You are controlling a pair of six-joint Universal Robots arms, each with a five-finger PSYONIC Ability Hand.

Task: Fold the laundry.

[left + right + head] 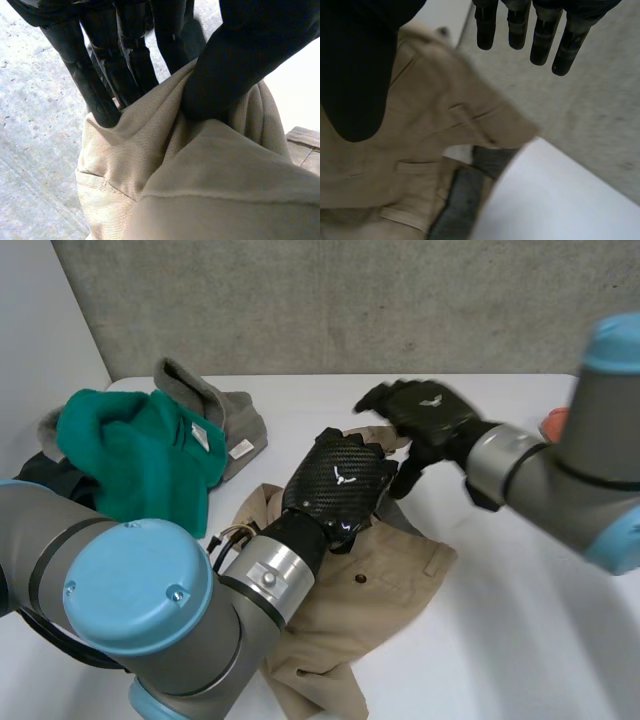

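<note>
Folding apparently barely begun (nothing lies folded): left robot hand (pixel 335 485) pinches crumpled tan garment (pixel 400 570); right robot hand (pixel 425 412) hovers straight-fingered, empty.

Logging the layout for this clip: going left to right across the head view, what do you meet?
Green garment → grey garment → left hand, pinching the beige trousers → right hand, open.

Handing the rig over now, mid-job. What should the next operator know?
Left hand: shut on a bunched fold of the beige trousers, thumb against fingers.
Right hand: open, hovering above the beige trousers' far side, holding nothing.
The beige trousers lie crumpled on the table. The green garment and grey garment are heaped at the robot's far left.
Done: nothing folded yet.
Left: flatten and fold the beige trousers, then the heap.
</note>
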